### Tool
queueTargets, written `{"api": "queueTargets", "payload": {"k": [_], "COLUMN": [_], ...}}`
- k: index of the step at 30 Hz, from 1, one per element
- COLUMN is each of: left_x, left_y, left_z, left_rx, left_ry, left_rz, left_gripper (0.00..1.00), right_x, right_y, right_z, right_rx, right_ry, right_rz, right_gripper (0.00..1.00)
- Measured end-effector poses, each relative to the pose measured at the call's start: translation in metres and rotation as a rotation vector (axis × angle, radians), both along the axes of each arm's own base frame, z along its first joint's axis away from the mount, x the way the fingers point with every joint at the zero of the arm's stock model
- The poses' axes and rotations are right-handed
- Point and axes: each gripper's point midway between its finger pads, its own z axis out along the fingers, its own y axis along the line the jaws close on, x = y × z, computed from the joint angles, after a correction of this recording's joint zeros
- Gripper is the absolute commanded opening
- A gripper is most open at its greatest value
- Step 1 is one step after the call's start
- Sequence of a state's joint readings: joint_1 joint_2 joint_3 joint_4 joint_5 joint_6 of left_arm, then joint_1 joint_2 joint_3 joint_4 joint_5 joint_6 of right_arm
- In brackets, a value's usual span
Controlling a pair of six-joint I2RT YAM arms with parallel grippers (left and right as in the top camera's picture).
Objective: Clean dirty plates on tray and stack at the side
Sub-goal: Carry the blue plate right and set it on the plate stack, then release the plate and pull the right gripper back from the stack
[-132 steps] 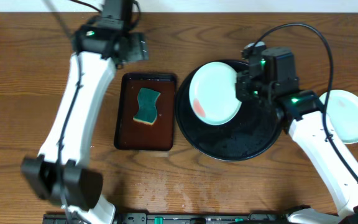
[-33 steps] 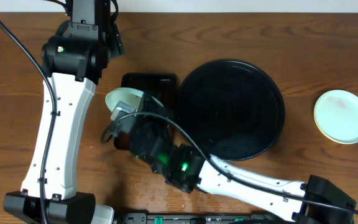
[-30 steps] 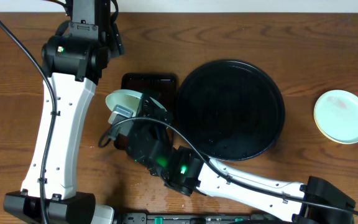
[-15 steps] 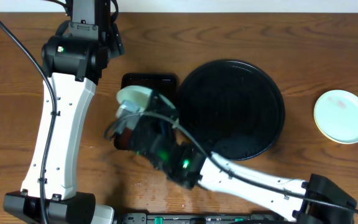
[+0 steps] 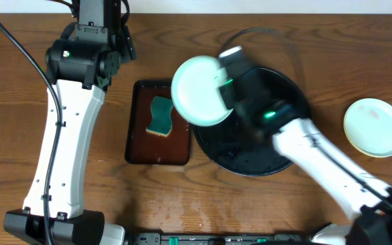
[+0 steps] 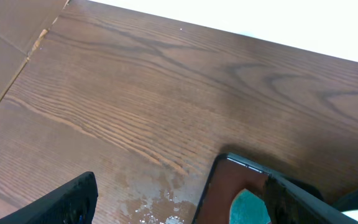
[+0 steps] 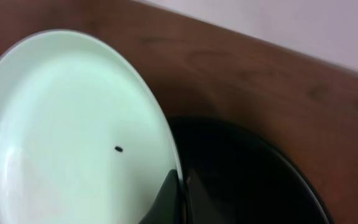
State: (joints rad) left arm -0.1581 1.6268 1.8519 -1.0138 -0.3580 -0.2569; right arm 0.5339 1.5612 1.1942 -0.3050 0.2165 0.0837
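Swung back to the right since half a second ago, the right arm [image 5: 318, 153] has left the brown tray [image 5: 156, 146] and now carries its plate [image 5: 197, 92] above the upper-left rim of the black round tray [image 5: 233, 146]. From overhead the plate also overlaps the brown tray's corner. On the wooden table [image 5: 182, 197], the left arm [image 5: 67, 136] runs up the left side. The left gripper [image 6: 179, 190] is spread wide with nothing between its fingers, above wood beside the brown tray. The right gripper [image 7: 178, 193] pinches the mint-white plate at its rim, and one dark speck shows on the plate's face. A second plate [image 5: 375, 127] sits on the table well right of the tray. A green sponge [image 5: 160, 116] lies in the brown tray.
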Motion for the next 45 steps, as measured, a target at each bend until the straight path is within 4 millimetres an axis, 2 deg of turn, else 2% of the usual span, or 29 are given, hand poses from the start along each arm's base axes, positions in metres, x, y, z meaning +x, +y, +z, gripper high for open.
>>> {"api": "queueTargets", "payload": {"k": [3,7,8,10,16,19,22,26,30,32,33,34,35,38,41,45], "left_x": [0.0,0.0,0.0,0.0,0.0,0.0,0.0,0.0,0.0,0.0,0.0,0.0,0.0,0.0,0.0,0.0], "left_y": [0.0,0.0,0.0,0.0,0.0,0.0,0.0,0.0,0.0,0.0,0.0,0.0,0.0,0.0,0.0,0.0], "left_z": [0.0,0.0,0.0,0.0,0.0,0.0,0.0,0.0,0.0,0.0,0.0,0.0,0.0,0.0,0.0,0.0], "left_rx": [0.0,0.0,0.0,0.0,0.0,0.0,0.0,0.0,0.0,0.0,0.0,0.0,0.0,0.0,0.0,0.0], "left_ry": [0.0,0.0,0.0,0.0,0.0,0.0,0.0,0.0,0.0,0.0,0.0,0.0,0.0,0.0,0.0,0.0], "left_rz": [0.0,0.0,0.0,0.0,0.0,0.0,0.0,0.0,0.0,0.0,0.0,0.0,0.0,0.0,0.0,0.0], "left_gripper": [0.86,0.86,0.86,0.86,0.86,0.86,0.86,0.86,0.86,0.86,0.86,0.86,0.86,0.86,0.86,0.86], "right_x": [0.01,0.008,0.005,-0.003,-0.045,-0.072,-0.095,-0.116,-0.128,-0.132,-0.134,-0.136,-0.137,-0.133,-0.116,-0.093], "right_y": [-0.05,-0.147,-0.163,-0.217,-0.352,-0.402,-0.438,-0.463,-0.474,-0.476,-0.476,-0.477,-0.477,-0.476,-0.469,-0.444], "right_z": [0.003,-0.02,-0.024,-0.032,-0.041,-0.045,-0.056,-0.083,-0.118,-0.133,-0.139,-0.144,-0.147,-0.148,-0.144,-0.138], "right_rx": [0.116,0.186,0.196,0.225,0.311,0.34,0.363,0.398,0.415,0.421,0.423,0.426,0.429,0.446,0.509,0.595], "right_ry": [0.067,0.219,0.241,0.284,0.311,0.3,0.312,0.373,0.461,0.502,0.519,0.531,0.538,0.527,0.487,0.472], "right_rz": [-0.091,-0.302,-0.339,-0.474,-0.828,-0.985,-1.111,-1.215,-1.273,-1.29,-1.296,-1.301,-1.303,-1.291,-1.21,-1.044], "right_gripper": [0.01,0.01,0.01,0.01,0.01,0.01,0.01,0.01,0.01,0.04,0.1,0.3,0.45,0.63,0.69,0.68]}}
